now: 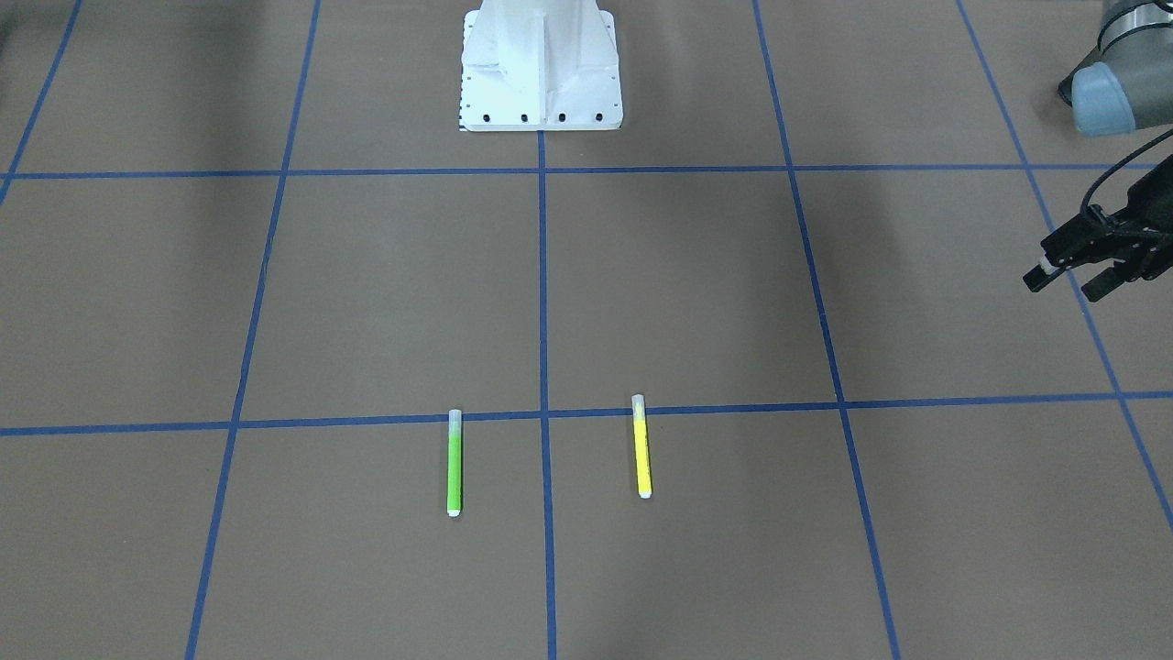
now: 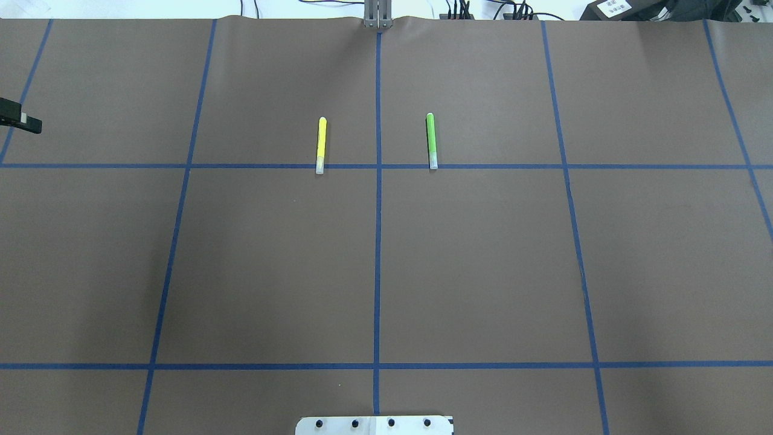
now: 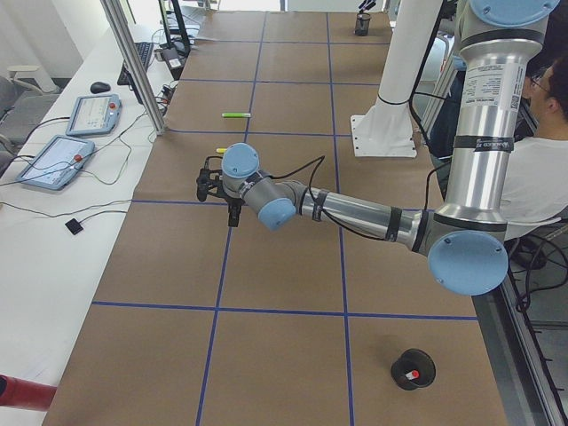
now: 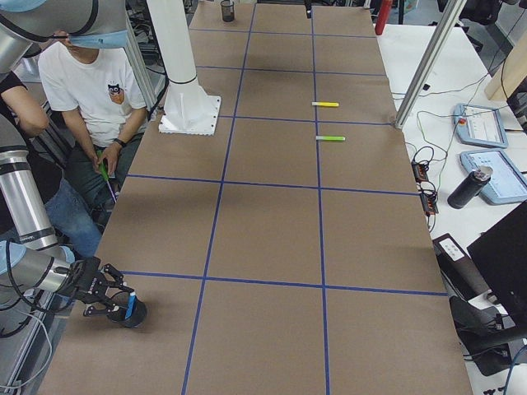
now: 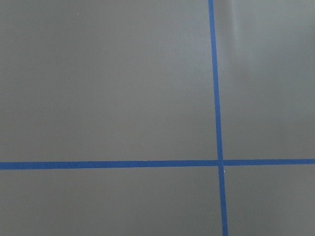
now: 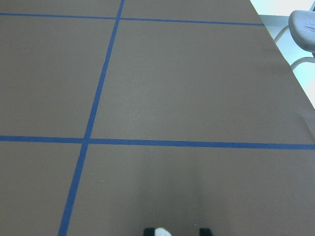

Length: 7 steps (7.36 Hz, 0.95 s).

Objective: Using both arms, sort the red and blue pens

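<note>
The red pen (image 3: 409,376) stands in a black cup (image 3: 415,367) near the table's left end, in the exterior left view. My left gripper (image 1: 1068,282) hovers open and empty over the table, well away from that cup. In the exterior right view the blue pen (image 4: 130,306) stands in another black cup (image 4: 129,317) at the table's right end. My right gripper (image 4: 109,299) is right beside it. In the right wrist view its fingertips (image 6: 149,231) stand apart, with a pale tip between them touching only one finger.
A green marker (image 1: 454,463) and a yellow marker (image 1: 642,449) lie side by side on the far middle squares. The white robot base (image 1: 541,64) stands at the robot's edge. People (image 4: 90,82) sit beside the base. Tablets and cables lie along the far side.
</note>
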### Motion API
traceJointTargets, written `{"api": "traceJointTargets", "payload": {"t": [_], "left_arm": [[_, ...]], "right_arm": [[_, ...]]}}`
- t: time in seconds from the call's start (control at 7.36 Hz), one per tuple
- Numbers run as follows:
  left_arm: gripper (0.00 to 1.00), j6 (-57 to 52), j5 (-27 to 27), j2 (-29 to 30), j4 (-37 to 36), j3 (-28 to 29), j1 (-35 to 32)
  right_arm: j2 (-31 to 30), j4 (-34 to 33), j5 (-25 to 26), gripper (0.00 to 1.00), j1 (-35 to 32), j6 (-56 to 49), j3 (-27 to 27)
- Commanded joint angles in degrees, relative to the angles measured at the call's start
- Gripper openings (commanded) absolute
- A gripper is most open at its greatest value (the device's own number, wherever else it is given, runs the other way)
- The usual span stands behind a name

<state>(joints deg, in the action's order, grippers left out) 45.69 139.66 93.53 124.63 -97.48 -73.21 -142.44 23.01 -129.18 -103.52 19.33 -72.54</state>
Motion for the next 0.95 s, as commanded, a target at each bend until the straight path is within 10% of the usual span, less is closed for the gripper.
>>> {"api": "traceJointTargets", "payload": {"t": [0.0,0.27,0.81], "left_arm": [[0.99,0.4,0.0,0.0,0.0,-0.3,0.0],[0.99,1.1,0.0,0.0,0.0,-0.6,0.0],[0.99,1.9,0.1,-0.1,0.0,-1.0,0.3]], "right_arm": [[0.3,-0.4,-1.6,1.00,-0.3,0.6,-1.2],[1.7,-13.8,-4.3,1.00,-1.1,0.7,-11.8],[25.5,-46.9,-10.9,1.00,-3.6,0.2,-18.8]]}}
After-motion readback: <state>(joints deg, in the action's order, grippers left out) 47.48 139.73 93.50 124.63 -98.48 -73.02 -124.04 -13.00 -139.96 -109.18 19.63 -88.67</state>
